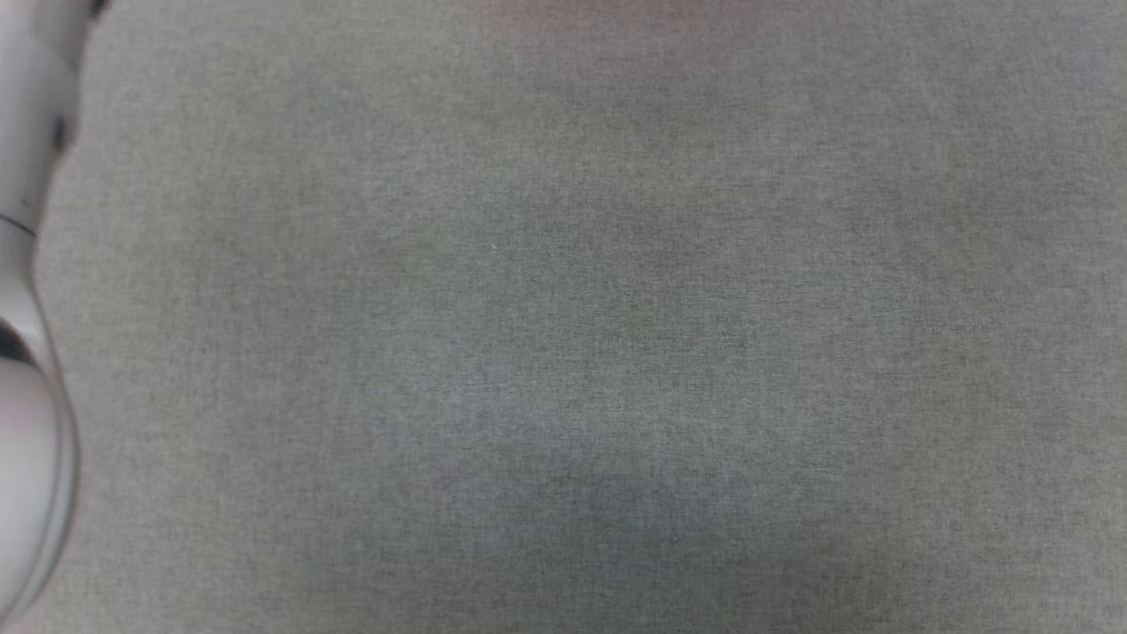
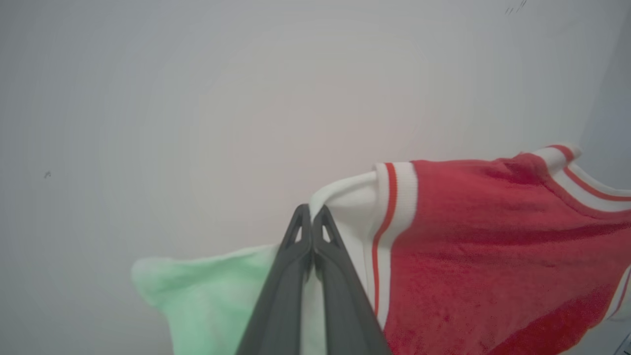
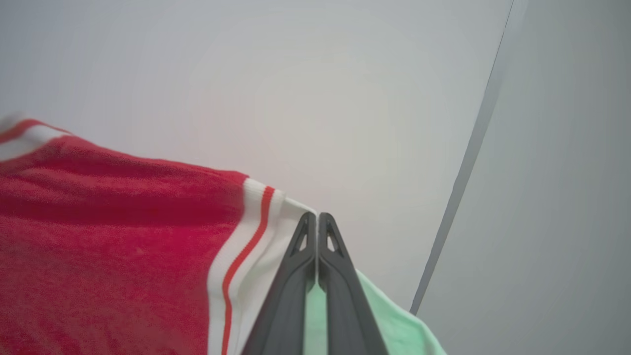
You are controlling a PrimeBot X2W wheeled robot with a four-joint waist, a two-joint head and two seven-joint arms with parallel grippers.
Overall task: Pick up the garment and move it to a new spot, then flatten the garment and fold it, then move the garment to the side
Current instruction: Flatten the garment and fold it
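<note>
left gripper point(image 2: 311, 209): clamped fully shut, dark fingers pressed together tip to tip; pinched the garment point(image 2: 468, 246) at its white sleeve point(image 2: 345, 202), just outside the stripe trim point(image 2: 389, 207).
right gripper point(image 3: 314, 217): closed with no gap between the fingers; gripped white cloth of the other sleeve point(image 3: 276, 231), just beside the striped band there.
garment: hung lifted in both wrist views, caught by one sleeve at each gripper; red body spread away from each pair of fingers; lettering not made out.
sleeve ends point(image 2: 197, 291): looked pale mint green beyond the fingers, on the side away from the garment's red body; true colour could not be told.
collar trim point(image 2: 586, 182): white with a red stripe, at the garment's edge farthest from the left gripper.
backdrop point(image 2: 197, 98): plain and pale behind the garment; one dark seam line point(image 3: 463, 162) well apart from the garment's red body.
head view: grey woven surface point(image 1: 563, 317), pale forearm point(image 1: 26, 370) at its edge; position against the garment could not be told.
</note>
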